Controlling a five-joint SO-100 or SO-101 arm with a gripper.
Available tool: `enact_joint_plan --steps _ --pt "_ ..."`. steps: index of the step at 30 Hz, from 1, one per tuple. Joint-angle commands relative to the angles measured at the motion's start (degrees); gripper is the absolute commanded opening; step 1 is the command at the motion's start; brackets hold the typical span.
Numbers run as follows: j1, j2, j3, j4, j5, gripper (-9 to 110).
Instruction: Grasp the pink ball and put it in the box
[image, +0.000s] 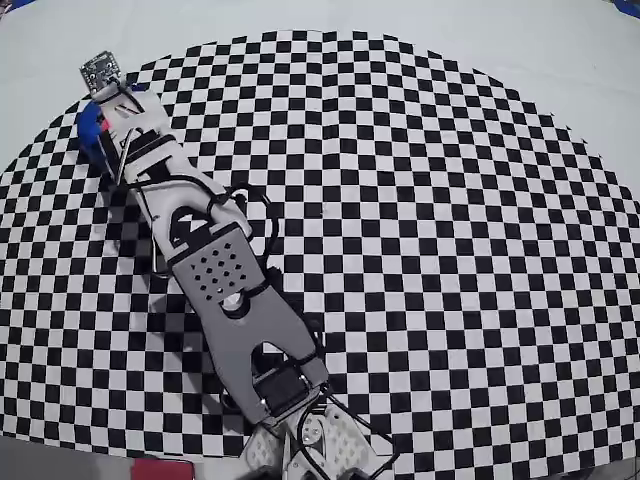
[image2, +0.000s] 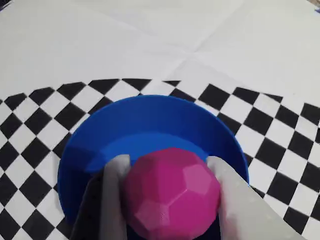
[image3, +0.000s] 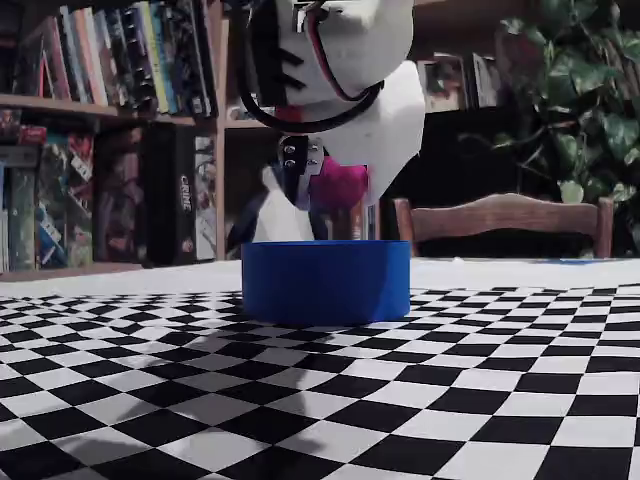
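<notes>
We see a checkered cloth (image3: 420, 400) covering the bench, with bookshelves (image3: 110, 120) and a chair (image3: 505, 215) behind. The arm (image: 225, 290) stretches toward 11 o'clock overhead; its hand (image2: 167, 197) grips the pink ball (image2: 172, 192) just above the box (image2: 150, 117).

In the wrist view, the box (image2: 150, 120) interior below the gripper (image2: 167, 192) is partly hidden by the ball and fingers; only the pink ball (image2: 172, 192) held between the fingers lies above it. In the fixed view, a clear gap is shown between ball (image3: 340, 185) and box rim (image3: 325, 245). In the overhead view, the checkered cloth (image: 450, 250) right of the arm is open.
</notes>
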Motion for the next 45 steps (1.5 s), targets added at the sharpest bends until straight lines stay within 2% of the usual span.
enact_joint_plan --steps 1,45 --pt "0.18 0.44 -4.04 0.26 -0.35 0" --pt "0.70 -10.90 -20.21 3.52 -0.35 0"
